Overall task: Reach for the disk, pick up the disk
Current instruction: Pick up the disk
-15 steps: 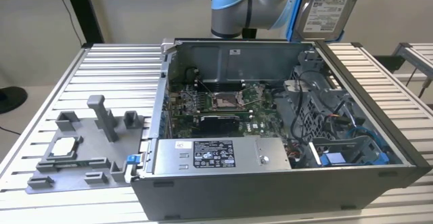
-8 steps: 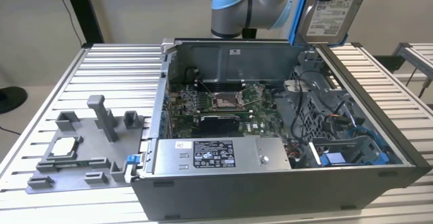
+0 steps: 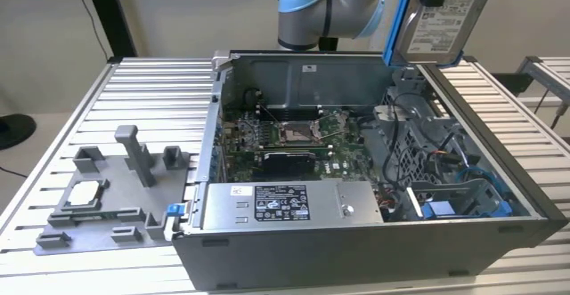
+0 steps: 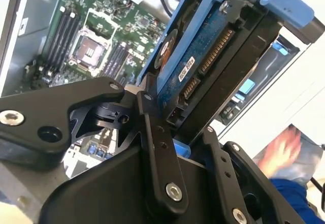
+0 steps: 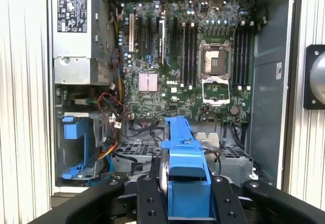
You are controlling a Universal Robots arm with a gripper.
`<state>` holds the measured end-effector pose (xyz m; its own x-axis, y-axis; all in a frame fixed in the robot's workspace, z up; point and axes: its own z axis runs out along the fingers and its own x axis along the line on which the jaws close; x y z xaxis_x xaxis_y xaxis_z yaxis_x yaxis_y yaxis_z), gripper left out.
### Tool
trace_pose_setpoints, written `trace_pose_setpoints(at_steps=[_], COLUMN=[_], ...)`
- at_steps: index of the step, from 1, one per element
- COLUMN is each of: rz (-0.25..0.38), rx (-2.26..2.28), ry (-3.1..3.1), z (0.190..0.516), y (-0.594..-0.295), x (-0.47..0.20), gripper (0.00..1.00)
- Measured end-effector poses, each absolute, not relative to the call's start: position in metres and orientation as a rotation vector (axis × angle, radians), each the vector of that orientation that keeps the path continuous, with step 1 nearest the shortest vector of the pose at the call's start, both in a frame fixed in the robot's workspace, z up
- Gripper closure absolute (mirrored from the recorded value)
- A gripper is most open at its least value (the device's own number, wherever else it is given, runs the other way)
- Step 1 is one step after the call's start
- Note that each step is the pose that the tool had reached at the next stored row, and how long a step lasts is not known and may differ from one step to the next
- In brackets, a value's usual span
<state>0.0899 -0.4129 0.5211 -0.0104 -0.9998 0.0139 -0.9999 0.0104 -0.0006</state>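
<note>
The disk [image 3: 442,18] is a silver hard drive with a white label and blue side rails. In the exterior view it hangs upright in the air above the back right corner of the open computer case. In the second wrist view my gripper [image 4: 179,128] is shut on the disk [image 4: 213,56], with a black finger [image 4: 157,148] pressed against each flat face. The first wrist view shows the disk [image 5: 183,148] edge-on between the fingers of the gripper [image 5: 185,191], its blue rail facing the camera, high over the motherboard.
The open case [image 3: 356,248] lies on a slatted metal table, with the motherboard [image 3: 294,135], a grey power supply box [image 3: 285,205] and a blue drive bay [image 3: 454,205] inside. A grey fixture [image 3: 116,188] stands at the exterior view's left. A person's hand [image 4: 284,148] shows beside the table.
</note>
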Motion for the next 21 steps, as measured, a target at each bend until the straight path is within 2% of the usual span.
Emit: trace_pose_setpoints(at_steps=[21], rz=[0.016], rx=[2.203], ry=[-2.226], z=[0.521], y=[-0.427], x=[0.09], gripper=[1.0])
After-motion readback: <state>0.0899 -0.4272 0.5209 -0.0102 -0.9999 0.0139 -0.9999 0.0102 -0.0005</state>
